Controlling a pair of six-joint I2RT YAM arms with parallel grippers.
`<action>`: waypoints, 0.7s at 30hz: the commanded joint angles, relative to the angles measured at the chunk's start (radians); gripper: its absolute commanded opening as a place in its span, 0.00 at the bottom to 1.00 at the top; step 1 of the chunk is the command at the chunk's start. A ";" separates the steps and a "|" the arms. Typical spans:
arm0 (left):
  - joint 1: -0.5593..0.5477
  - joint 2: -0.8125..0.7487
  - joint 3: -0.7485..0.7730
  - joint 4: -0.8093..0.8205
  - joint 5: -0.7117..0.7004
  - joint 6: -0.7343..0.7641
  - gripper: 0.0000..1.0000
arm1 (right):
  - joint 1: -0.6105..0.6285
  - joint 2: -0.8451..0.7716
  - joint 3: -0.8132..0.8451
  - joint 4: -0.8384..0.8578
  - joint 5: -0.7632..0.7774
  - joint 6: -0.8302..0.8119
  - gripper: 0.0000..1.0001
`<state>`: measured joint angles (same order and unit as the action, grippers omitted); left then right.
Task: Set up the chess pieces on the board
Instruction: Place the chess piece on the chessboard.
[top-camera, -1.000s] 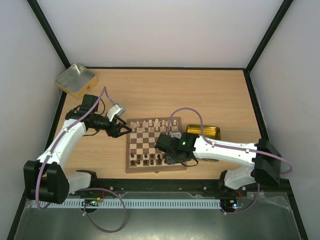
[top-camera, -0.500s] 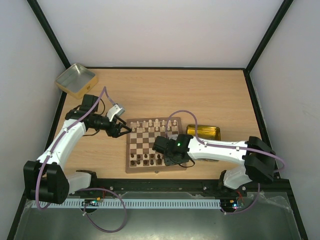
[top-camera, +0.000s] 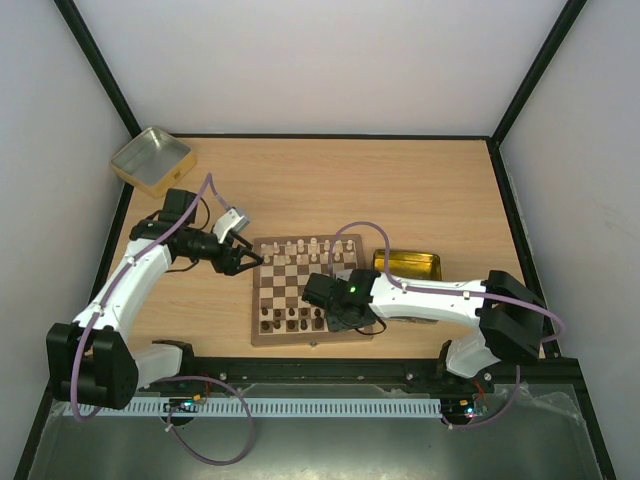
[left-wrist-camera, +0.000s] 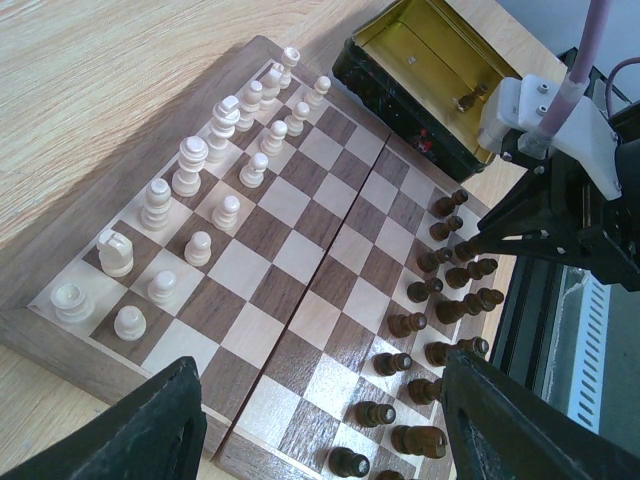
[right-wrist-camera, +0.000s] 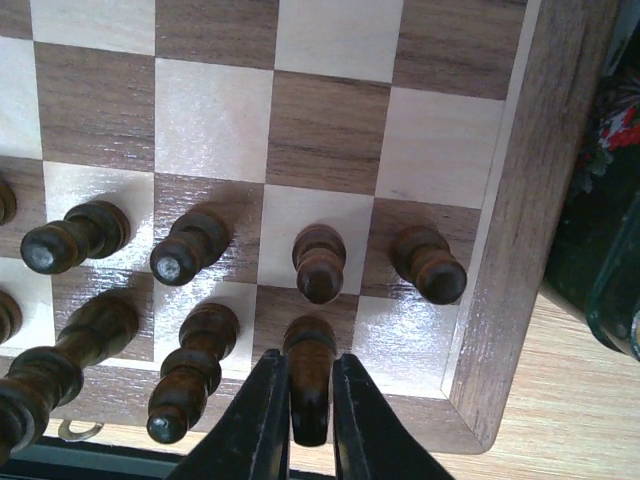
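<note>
One dark turned wooden piece (right-wrist-camera: 310, 345) pinched in right end effector (right-wrist-camera: 308, 368); left end effector (left-wrist-camera: 320, 372) spread wide.

Left arm (top-camera: 140, 275) reaches forward, left gripper (top-camera: 245, 262) tilted down (fingers spread wide); right arm (top-camera: 440, 298) stretches inward, right gripper (right-wrist-camera: 308, 420) pointing down, pinching a dark chess piece (right-wrist-camera: 310, 375).

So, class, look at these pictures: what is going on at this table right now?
Two robot arms are setting up a chess set. The right gripper is closed on a dark piece in the near row, close to the right corner of the board. The left gripper hangs open and empty at the board's left edge. Pale pieces line the far side and dark pieces the near side. One gold tin sits right of the board.
</note>
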<state>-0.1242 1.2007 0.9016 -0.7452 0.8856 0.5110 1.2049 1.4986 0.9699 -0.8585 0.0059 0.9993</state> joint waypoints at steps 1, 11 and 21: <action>-0.003 -0.010 -0.006 -0.001 0.009 0.000 0.65 | 0.008 0.008 0.016 -0.017 0.047 0.007 0.12; -0.003 -0.009 -0.005 -0.002 0.009 0.000 0.65 | 0.007 0.006 0.053 -0.030 0.063 0.005 0.16; -0.004 -0.005 -0.004 -0.002 0.010 0.000 0.65 | -0.021 -0.042 0.112 -0.144 0.166 0.031 0.16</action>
<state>-0.1242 1.2007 0.9016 -0.7456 0.8856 0.5114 1.2045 1.4986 1.0443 -0.8970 0.0669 1.0012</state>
